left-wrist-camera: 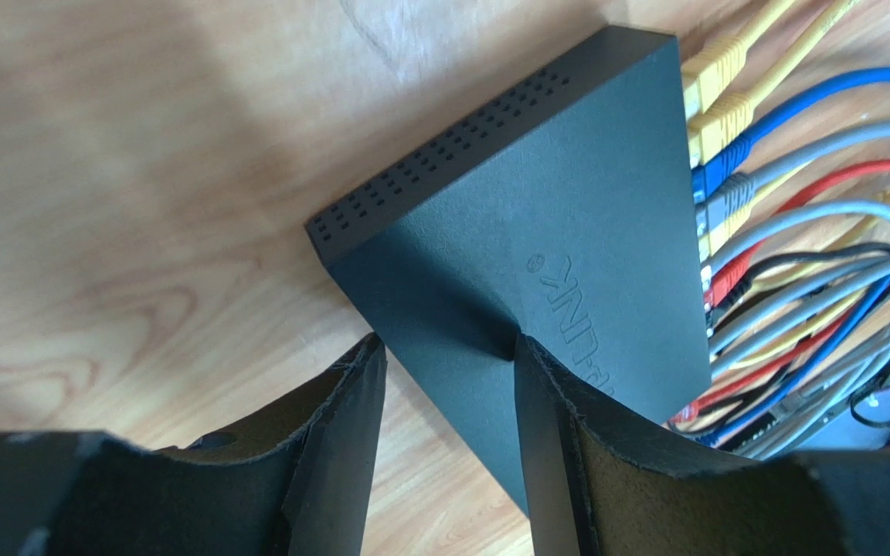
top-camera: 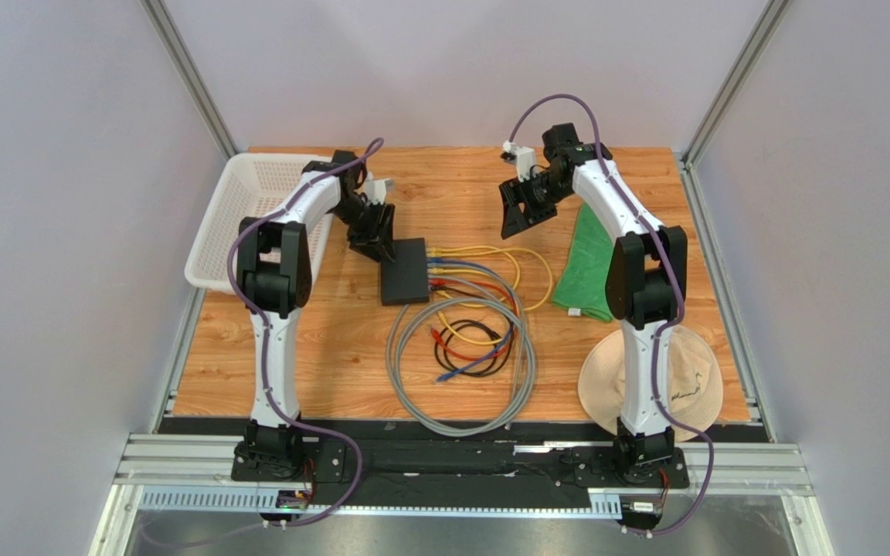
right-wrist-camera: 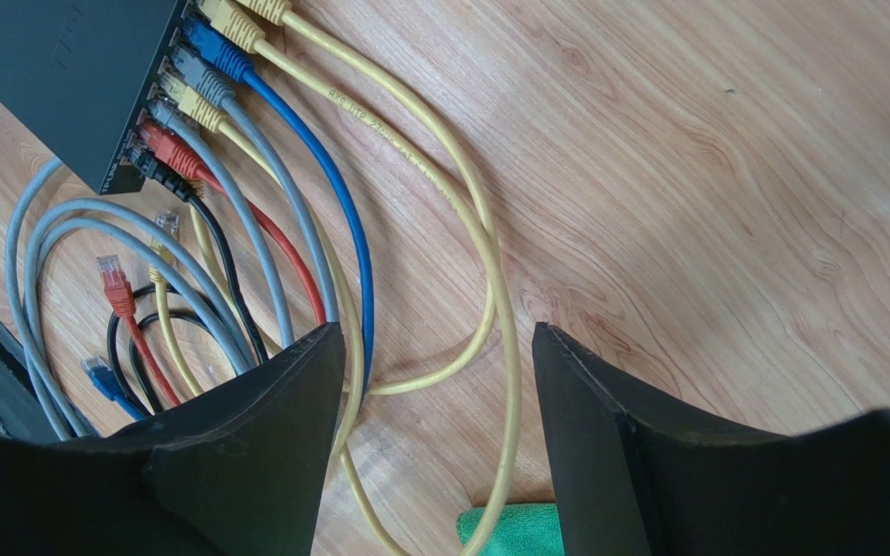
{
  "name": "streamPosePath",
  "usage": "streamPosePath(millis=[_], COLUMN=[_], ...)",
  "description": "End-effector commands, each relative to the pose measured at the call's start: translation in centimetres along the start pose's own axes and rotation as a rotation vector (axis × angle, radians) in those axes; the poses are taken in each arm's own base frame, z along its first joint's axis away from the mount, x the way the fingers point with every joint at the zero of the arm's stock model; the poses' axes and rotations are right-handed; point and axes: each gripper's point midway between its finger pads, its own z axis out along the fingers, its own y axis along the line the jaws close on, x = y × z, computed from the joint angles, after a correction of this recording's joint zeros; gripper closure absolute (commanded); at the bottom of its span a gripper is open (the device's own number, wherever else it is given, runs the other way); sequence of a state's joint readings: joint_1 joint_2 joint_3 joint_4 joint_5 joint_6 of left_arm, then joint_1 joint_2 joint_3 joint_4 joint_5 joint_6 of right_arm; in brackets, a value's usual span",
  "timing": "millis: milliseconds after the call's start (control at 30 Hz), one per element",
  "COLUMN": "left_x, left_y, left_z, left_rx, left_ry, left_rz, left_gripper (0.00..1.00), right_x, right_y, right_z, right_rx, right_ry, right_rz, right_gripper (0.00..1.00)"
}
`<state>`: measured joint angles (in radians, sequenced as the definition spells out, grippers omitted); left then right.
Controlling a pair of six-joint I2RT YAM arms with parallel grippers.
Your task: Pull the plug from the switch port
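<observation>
The black switch (top-camera: 404, 273) lies flat on the wooden table, left of centre. Several plugs (right-wrist-camera: 189, 87) in yellow, blue, grey, red and black sit in the ports along its right edge (left-wrist-camera: 711, 174). My left gripper (top-camera: 370, 243) is at the switch's far-left corner. In the left wrist view it (left-wrist-camera: 447, 344) is open, the left edge of the switch (left-wrist-camera: 531, 220) lying between its fingers. My right gripper (top-camera: 522, 211) hangs above the table, right of the switch. It (right-wrist-camera: 438, 333) is open and empty, with a yellow cable loop (right-wrist-camera: 496, 290) on the table far below.
A coil of grey, red, black and blue cables (top-camera: 461, 353) with loose plug ends (right-wrist-camera: 110, 273) lies in front of the switch. A white basket (top-camera: 229, 214) stands at the left, a green cloth (top-camera: 587, 266) and a beige hat (top-camera: 693, 388) at the right.
</observation>
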<state>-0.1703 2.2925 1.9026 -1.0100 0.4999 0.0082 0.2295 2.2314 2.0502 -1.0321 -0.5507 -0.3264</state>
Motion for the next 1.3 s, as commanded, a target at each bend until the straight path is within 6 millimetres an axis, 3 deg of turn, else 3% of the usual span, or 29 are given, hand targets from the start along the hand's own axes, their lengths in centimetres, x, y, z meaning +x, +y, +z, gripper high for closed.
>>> streamPosePath(millis=[0, 233, 533, 800, 1033, 1167, 1233, 1267], left_x=[-2.0, -2.0, -2.7, -1.9, -1.4, -2.0, -2.8, -4.1], left_y=[-1.0, -1.7, -3.0, -4.1, -4.8, -4.5, -4.4, -5.1], left_z=[0.6, 2.9, 3.7, 4.7, 4.9, 3.5, 1.0, -1.3], left_rx=[0.027, 0.038, 0.022, 0.051, 0.041, 0.014, 0.014, 0.001], left_ry=[-0.030, 0.004, 0.000, 0.026, 0.039, 0.018, -0.036, -0.113], left_rz=[0.036, 0.046, 0.133, 0.158, 0.204, 0.211, 0.206, 0.238], left_gripper=[0.47, 0.47, 0.49, 0.50, 0.51, 0.52, 0.52, 0.51], right_x=[-1.5, 0.7, 3.6, 3.0, 2.5, 1.6, 0.6, 0.2], right_y=[1.0, 1.6, 3.1, 3.7, 5.8, 6.1, 5.9, 5.7], right_z=[-1.5, -1.4, -1.5, -1.5, -1.2, -1.8, -2.2, -2.2], right_rx=[0.017, 0.037, 0.068, 0.064, 0.039, 0.035, 0.036, 0.043], right_ry=[-0.053, -0.001, 0.051, 0.040, 0.035, 0.017, -0.008, -0.015], right_rz=[-0.020, -0.001, 0.027, 0.016, -0.011, -0.027, -0.050, -0.057], right_gripper=[0.35, 0.35, 0.33, 0.33, 0.33, 0.33, 0.33, 0.32])
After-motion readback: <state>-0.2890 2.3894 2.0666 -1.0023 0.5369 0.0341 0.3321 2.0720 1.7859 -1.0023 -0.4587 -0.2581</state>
